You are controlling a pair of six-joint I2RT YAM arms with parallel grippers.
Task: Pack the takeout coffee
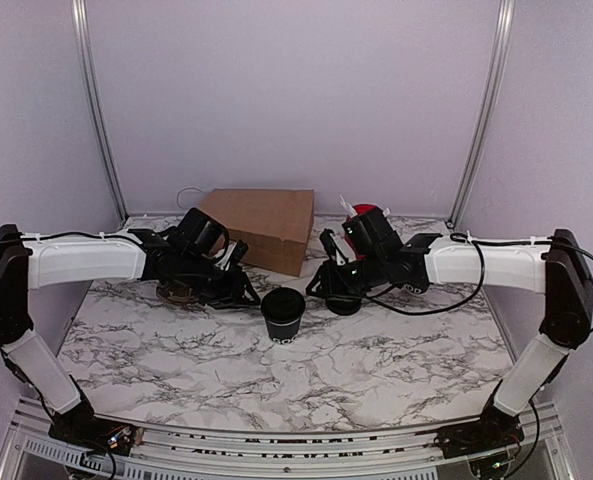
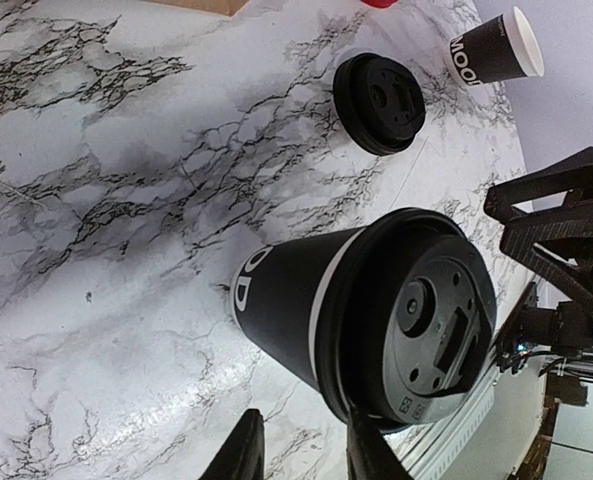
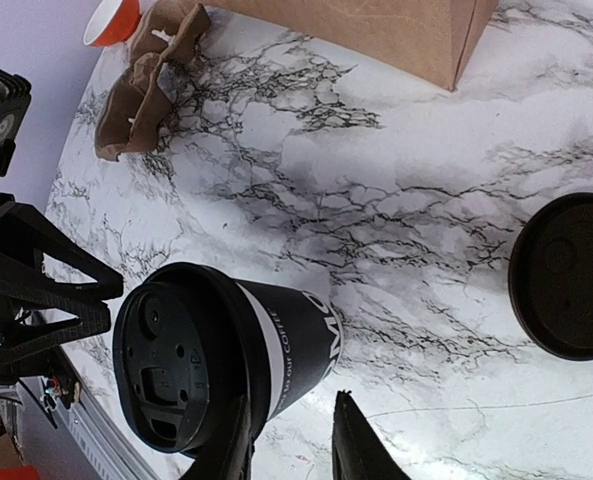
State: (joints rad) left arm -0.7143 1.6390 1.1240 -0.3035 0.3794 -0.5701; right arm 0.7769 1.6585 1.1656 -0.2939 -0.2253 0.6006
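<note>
The takeout coffee [image 1: 283, 313] is a black paper cup with white lettering, standing mid-table with a black lid pressed on it. My left gripper [image 1: 248, 296] is close to its left side and my right gripper [image 1: 318, 285] close to its right. In the left wrist view the cup [image 2: 306, 310] lies just beyond the gripper [image 2: 301, 415], whose jaws are apart with bare table between them and one finger beside the lid's rim. In the right wrist view the gripper [image 3: 291, 400] stands open beside the cup [image 3: 296, 340], one finger against the lid's edge.
A loose black lid [image 1: 344, 303] lies just right of the cup. A brown paper bag [image 1: 261, 228] stands behind, and a red cup [image 1: 364, 212] sits at the back right. A second open black cup [image 2: 496, 48] and a brown moulded cardboard cup carrier are also on the table.
</note>
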